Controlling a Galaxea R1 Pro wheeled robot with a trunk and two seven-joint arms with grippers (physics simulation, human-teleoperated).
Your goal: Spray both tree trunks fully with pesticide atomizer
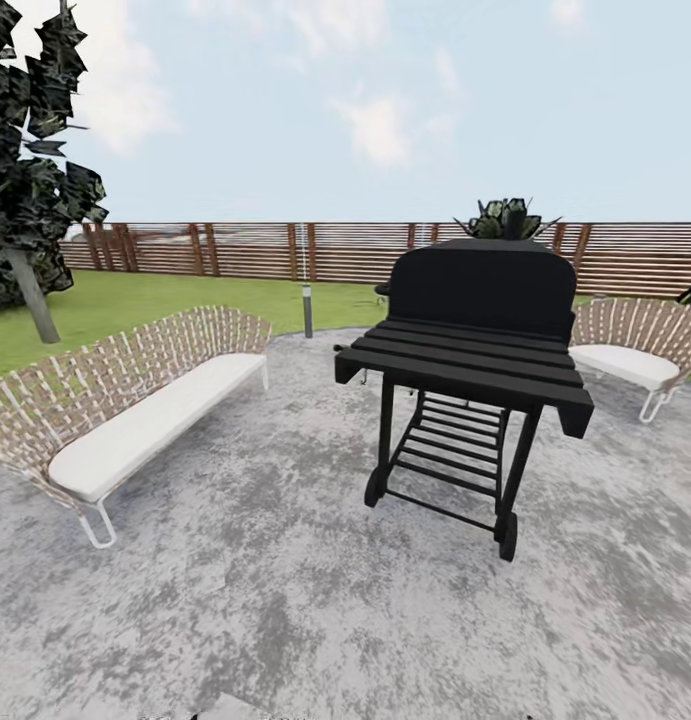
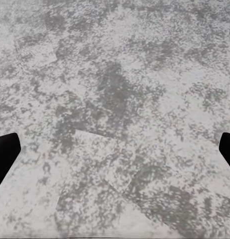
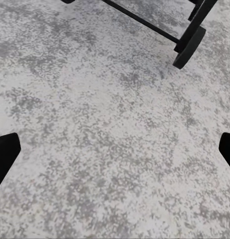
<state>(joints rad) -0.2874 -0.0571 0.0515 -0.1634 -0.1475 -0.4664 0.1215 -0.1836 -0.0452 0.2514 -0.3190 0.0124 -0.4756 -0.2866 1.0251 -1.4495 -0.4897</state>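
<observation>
Garden lawn beyond black grill

A mottled grey patio carries a black grill and two benches.

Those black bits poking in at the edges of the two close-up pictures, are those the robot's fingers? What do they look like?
Probably, yes. Each wrist view shows two plain black, blunt-ended fingers, set far apart: left gripper, right gripper. One left finger and one right finger look smooth and unmarked. No cables or arm casing can be made out.
</observation>
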